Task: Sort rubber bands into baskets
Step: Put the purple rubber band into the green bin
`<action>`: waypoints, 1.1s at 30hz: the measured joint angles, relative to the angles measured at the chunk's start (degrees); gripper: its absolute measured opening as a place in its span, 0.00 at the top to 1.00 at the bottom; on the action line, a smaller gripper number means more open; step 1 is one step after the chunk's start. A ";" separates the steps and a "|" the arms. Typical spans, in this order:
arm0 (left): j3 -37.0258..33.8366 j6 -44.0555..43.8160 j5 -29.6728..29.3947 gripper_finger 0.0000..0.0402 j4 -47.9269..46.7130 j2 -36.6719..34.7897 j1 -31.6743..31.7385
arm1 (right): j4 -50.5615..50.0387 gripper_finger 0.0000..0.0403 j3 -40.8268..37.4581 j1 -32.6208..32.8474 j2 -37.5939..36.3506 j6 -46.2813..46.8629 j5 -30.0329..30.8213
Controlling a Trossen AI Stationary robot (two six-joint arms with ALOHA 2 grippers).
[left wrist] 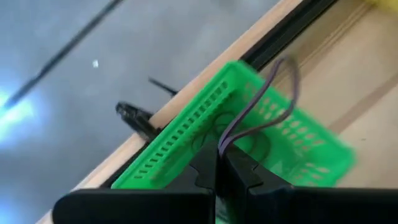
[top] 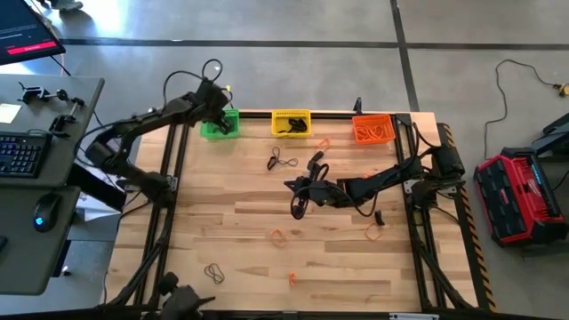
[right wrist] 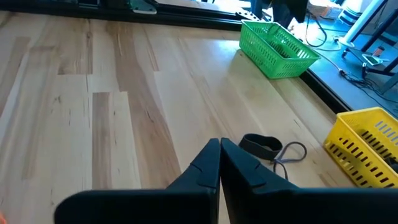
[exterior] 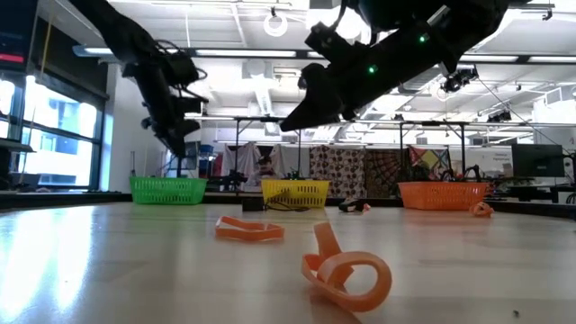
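Observation:
The green (top: 219,125), yellow (top: 291,123) and orange (top: 372,129) baskets stand in a row along the table's far edge. My left gripper (left wrist: 217,152) hovers over the green basket (left wrist: 249,124), shut on a thin dark rubber band (left wrist: 261,93); it also shows in the high view (top: 216,107). My right gripper (right wrist: 219,146) is shut and empty above the table's middle (top: 293,185). Two dark bands (right wrist: 270,148) lie on the wood just beyond it, also seen from above (top: 283,161). Orange bands (exterior: 346,270) lie near the front. My left gripper pinches one end of the dark band's loop (left wrist: 221,144) between its two fingertips. The fingers come from above, pointing down. The band hangs slack below them, lifted clear, over the green basket's inside.
Loose orange bands (top: 278,236) (top: 373,233) (top: 291,277) and a black band (top: 213,273) lie on the near half of the table. Dark bands lie inside the yellow basket. A desk with a keyboard (top: 18,151) stands off the left side.

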 joint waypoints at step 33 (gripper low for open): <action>2.13 1.33 1.60 0.93 -4.28 13.23 4.03 | -1.23 1.00 0.02 0.00 0.00 0.44 0.02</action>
